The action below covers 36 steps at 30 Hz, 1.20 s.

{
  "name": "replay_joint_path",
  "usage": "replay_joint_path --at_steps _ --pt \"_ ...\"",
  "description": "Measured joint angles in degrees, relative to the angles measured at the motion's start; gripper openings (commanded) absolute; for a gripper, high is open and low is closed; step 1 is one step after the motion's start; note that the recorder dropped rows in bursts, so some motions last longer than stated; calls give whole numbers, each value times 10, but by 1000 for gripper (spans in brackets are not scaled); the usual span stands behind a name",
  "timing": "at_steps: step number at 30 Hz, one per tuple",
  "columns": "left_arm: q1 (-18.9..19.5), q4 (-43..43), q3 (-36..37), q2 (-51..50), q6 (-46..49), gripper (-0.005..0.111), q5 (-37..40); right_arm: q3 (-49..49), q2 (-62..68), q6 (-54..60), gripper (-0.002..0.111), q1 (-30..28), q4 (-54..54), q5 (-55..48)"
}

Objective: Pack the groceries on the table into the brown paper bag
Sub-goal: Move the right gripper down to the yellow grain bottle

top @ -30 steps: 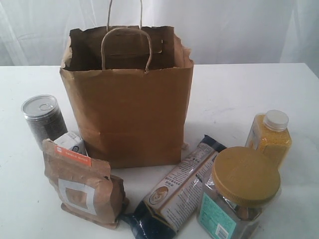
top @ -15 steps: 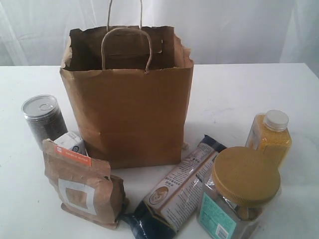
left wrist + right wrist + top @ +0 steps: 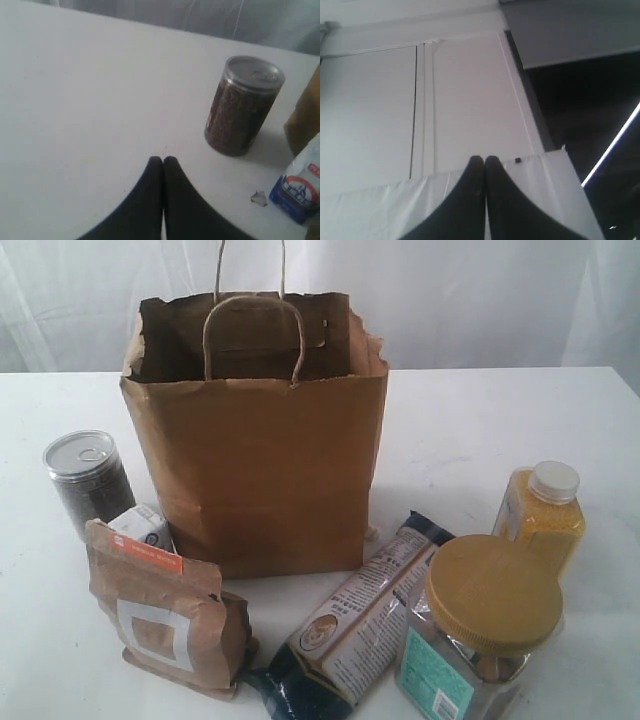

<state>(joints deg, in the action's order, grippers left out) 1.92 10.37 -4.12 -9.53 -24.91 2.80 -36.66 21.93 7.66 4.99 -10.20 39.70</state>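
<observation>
Here both are pinched closed and empty: left gripper (image 3: pixel 163 160) near the grey pull-tab can (image 3: pixel 243 105), right gripper (image 3: pixel 484 160) seemingly facing a wall (image 3: pixel 465 100).

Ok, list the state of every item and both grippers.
brown paper bag: upright, mouth open.
grey pull-tab can: upright, sealed.
yellow white-capped bottle: upright, capped.
gold-lidded clear jar: upright, lid on.
brown orange-striped pouch: standing, top closed.
long dark-blue packet: lying down, closed.
small white-blue carton: partly hidden, closure unclear.
left gripper: shut, empty.
right gripper: shut, empty.
</observation>
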Motion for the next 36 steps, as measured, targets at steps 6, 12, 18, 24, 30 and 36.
replay_joint_path --at_steps 6,12,18,24,30,36 --pt "0 0 36 0 -2 0 -37 -120 175 222 0 0 -40 -174" --pt "0 0 40 0 -13 0 19 -123 376 328 0 0 -61 -496" --pt "0 0 40 0 -16 0 27 -232 506 128 0 0 77 -741" --pt "0 0 40 0 -16 0 31 -411 585 -31 0 -1 197 -1016" --pt "0 0 40 0 -16 0 43 -424 588 8 49 -1 36 -1054" --pt "0 0 40 0 -17 0 73 -414 610 39 68 -1 -6 -1044"
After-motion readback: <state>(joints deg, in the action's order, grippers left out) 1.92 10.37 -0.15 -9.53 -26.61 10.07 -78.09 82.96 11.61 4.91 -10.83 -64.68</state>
